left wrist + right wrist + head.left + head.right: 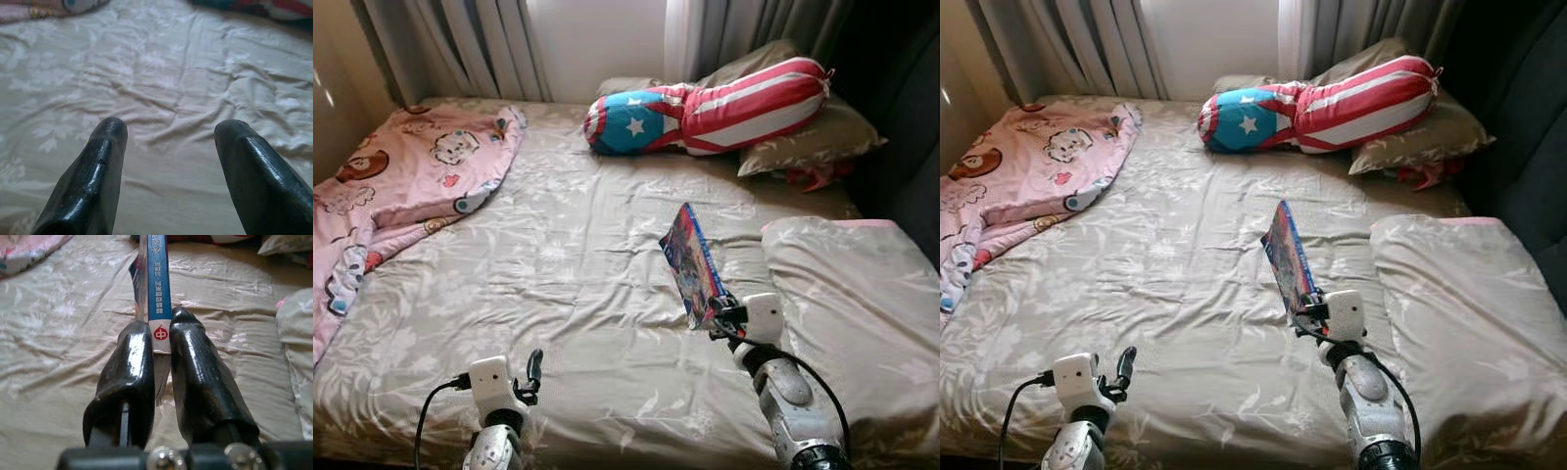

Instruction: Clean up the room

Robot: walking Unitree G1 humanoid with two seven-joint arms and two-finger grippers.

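Observation:
A thin book (693, 260) with a colourful cover and blue spine (157, 289) is held on edge above the beige bed sheet (568, 264), right of centre. My right gripper (720, 315) is shut on its lower end, the spine pinched between both black fingers (195, 362). My left gripper (530, 374) hovers well above the near edge of the bed, open, with bare sheet between its fingers (98, 171).
A pink cartoon blanket (401, 186) lies bunched at the bed's left. A star-and-stripe bolster (705, 108) rests on pillows (813, 137) at the head. A beige pillow (862, 304) lies at the right. Curtains (470, 44) hang behind.

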